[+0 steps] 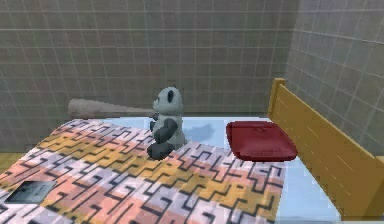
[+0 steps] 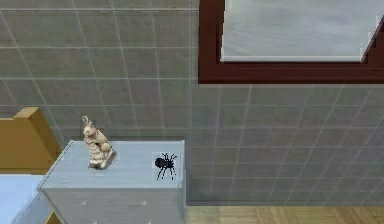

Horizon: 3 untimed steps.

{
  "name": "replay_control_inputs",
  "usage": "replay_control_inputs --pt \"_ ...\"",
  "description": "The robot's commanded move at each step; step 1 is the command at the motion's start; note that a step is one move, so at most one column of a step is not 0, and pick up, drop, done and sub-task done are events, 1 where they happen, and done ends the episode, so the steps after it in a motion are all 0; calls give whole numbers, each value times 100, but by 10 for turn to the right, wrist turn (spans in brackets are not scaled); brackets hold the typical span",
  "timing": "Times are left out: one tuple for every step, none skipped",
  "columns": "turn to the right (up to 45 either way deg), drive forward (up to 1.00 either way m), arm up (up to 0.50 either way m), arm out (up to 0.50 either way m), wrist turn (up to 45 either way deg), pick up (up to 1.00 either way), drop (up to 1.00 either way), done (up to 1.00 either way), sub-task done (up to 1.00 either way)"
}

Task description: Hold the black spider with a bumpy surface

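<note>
A bed [image 1: 150, 180] with a patterned quilt carries a red pillow [image 1: 260, 140] at its headboard end and a toy panda [image 1: 167, 122] at its middle. On the pale nightstand [image 2: 110, 190], a cream figurine [image 2: 97, 143] stands near the back left corner. The black spider [image 2: 165, 165] sits by the right edge. I cannot tell the state of the fingers.

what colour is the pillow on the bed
Dark red; the pillow shows best in the forward view.
</note>
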Motion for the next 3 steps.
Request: replay_control_inputs --pt "0 0 50 0 0 0 0 0 0" --pt "0 0 28 0 0 0 0 0 0" --pt "0 0 0 28 0 0 0 0 0"
